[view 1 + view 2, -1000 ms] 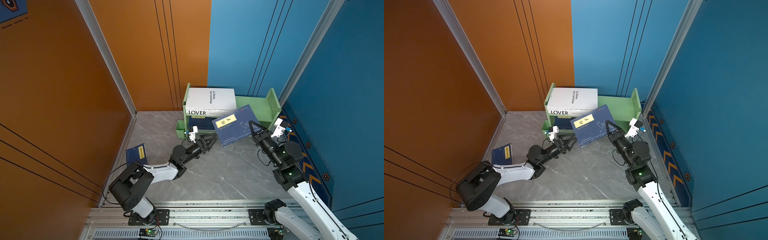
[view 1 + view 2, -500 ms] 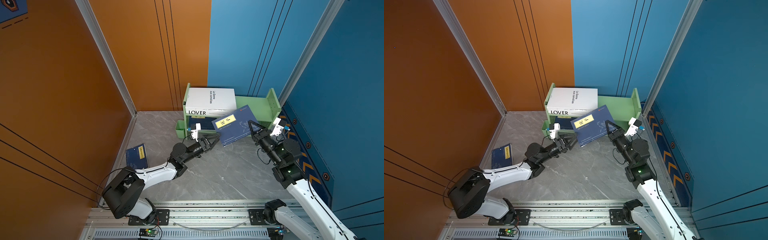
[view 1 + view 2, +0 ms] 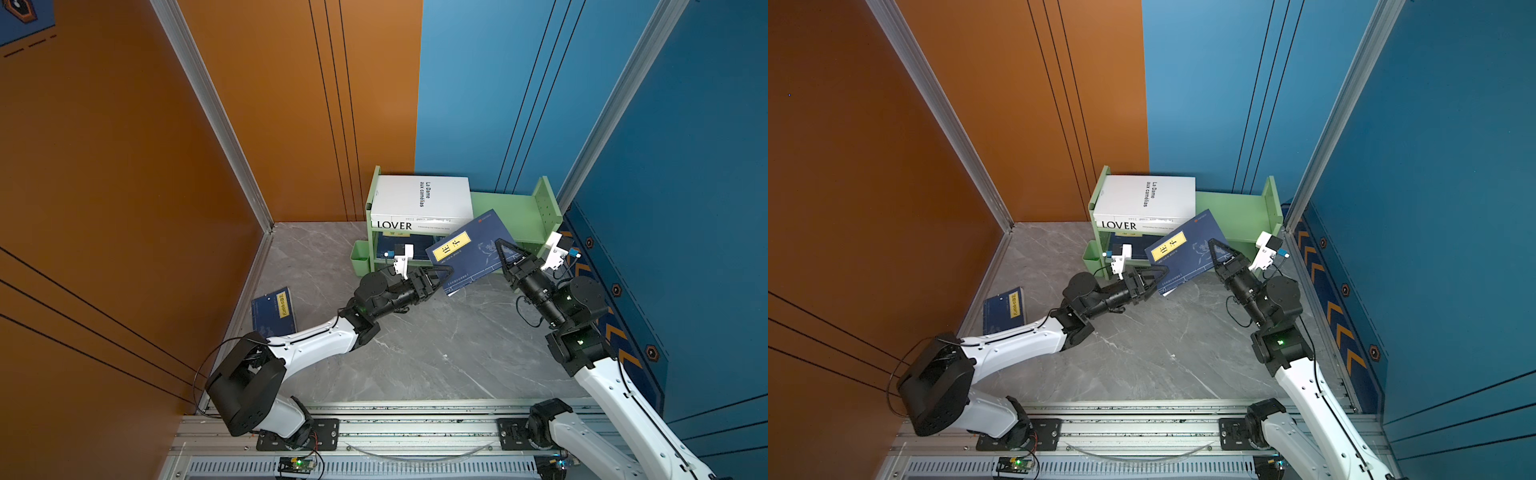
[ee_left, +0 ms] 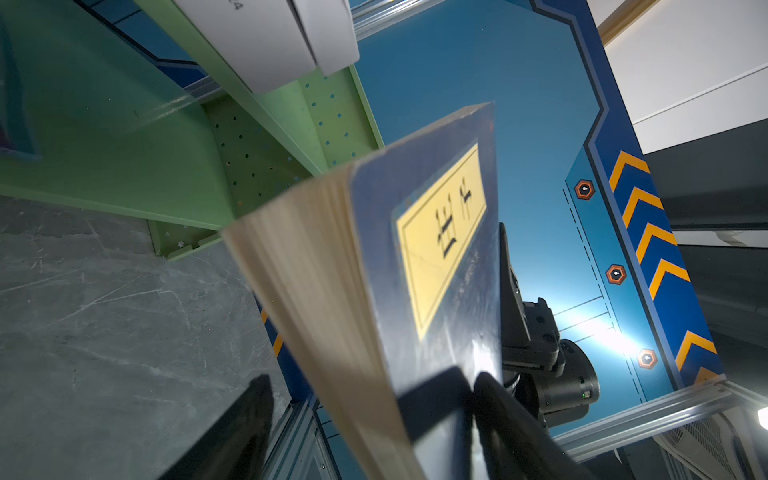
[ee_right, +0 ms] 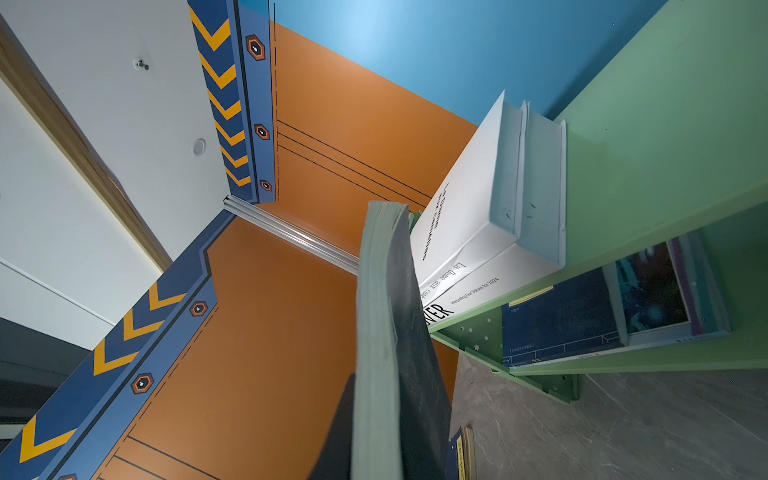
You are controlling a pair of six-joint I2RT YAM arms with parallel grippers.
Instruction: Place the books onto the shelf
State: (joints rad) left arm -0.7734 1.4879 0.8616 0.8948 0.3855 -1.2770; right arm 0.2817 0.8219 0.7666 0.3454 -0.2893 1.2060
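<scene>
A thin navy book (image 3: 469,253) with a yellow label hangs tilted in front of the light-green shelf (image 3: 519,212). My right gripper (image 3: 500,249) is shut on its right edge. My left gripper (image 3: 446,276) is open and straddles the book's lower left corner. In the left wrist view one finger (image 4: 511,419) lies against the cover (image 4: 436,249), and the other finger (image 4: 245,424) stands apart from the pages. Two white books (image 3: 424,199), one lettered LOVER, lie stacked on the top tier. On the lower tier are a navy book (image 5: 557,316) and a teal magazine (image 5: 652,299). Another navy book (image 3: 274,307) lies on the floor.
A little green cup (image 3: 359,259) hangs on the shelf's left side. The right half of the top tier (image 3: 1237,216) is bare green board. Orange and blue walls close in behind and beside the shelf. The metal base rail (image 3: 395,419) runs along the front.
My left gripper has reached forward and right to the held book's lower corner, and its jaws now straddle it. The right gripper and the book have barely moved.
</scene>
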